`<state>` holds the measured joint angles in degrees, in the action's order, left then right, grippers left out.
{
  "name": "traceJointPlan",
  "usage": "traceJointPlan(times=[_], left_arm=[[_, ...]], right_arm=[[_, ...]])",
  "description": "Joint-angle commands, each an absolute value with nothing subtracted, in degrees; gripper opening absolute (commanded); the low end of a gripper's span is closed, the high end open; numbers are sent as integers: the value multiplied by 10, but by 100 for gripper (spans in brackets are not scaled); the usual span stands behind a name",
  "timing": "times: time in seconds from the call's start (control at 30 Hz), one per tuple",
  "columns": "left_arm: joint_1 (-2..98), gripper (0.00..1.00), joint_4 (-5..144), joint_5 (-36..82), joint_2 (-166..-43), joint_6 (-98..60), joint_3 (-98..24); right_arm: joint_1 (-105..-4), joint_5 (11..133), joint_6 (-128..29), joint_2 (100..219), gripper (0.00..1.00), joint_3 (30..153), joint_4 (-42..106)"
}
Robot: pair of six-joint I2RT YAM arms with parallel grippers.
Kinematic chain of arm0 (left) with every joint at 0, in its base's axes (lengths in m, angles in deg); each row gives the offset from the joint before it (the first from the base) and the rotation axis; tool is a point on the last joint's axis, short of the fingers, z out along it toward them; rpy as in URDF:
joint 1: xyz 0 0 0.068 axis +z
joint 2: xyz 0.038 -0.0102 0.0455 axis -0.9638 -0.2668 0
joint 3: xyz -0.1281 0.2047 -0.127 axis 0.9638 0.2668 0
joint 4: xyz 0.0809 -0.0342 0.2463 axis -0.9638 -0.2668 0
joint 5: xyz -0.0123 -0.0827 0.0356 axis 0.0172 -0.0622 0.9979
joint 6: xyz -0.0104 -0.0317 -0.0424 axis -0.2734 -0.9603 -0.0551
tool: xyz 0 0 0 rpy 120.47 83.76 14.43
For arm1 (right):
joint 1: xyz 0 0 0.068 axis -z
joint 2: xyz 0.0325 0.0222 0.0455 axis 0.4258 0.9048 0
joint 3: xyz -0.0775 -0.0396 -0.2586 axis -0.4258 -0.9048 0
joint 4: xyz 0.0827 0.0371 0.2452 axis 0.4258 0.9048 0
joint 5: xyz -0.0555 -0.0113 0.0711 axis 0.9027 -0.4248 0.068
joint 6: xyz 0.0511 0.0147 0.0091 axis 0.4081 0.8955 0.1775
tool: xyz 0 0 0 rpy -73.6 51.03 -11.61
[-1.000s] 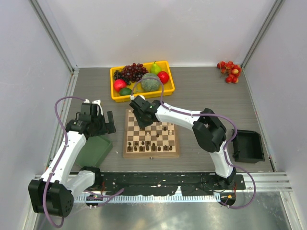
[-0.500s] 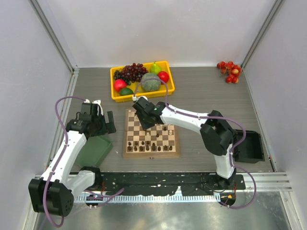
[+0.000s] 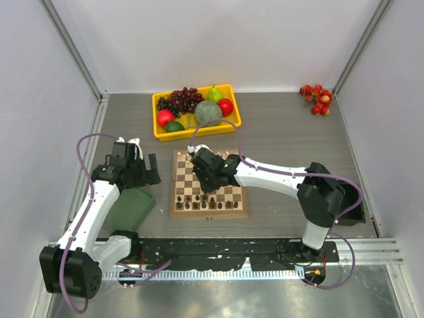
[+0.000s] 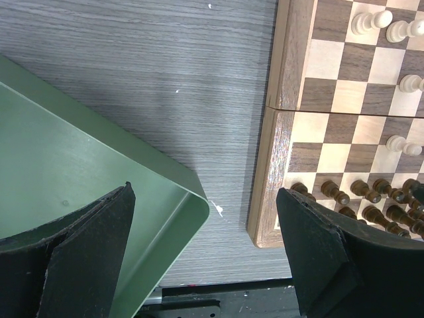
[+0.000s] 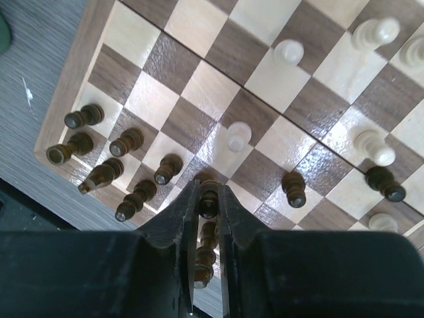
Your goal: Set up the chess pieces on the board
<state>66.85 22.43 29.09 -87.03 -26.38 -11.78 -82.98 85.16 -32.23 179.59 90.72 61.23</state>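
Pinched between right fingers [image 5: 187, 225]: dark chess piece [image 5: 209, 199], over board [image 5: 199, 89]; left fingers [image 4: 99, 245] wide above green tray [image 4: 59, 165].

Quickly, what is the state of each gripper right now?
Left gripper: open, holding nothing.
Right gripper: closed on a small dark brown wooden chess piece.

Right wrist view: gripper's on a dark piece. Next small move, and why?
Probably carrying the piece across to its square and lowering it there. The right gripper is shut on a dark piece held above the board, and other dark pieces stand close on its left and just behind it, so moving too low could knock them over.
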Motion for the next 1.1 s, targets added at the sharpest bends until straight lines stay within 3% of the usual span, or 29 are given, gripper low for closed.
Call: traceJointPlan(times=[0.0, 1.07], left_arm=[[672, 95, 239, 282, -870, -259, -121], [672, 94, 238, 281, -881, -258, -121]], right_arm=[[-835, 865, -311, 1770, 14, 904, 597], [-824, 933, -278, 1700, 14, 840, 595]])
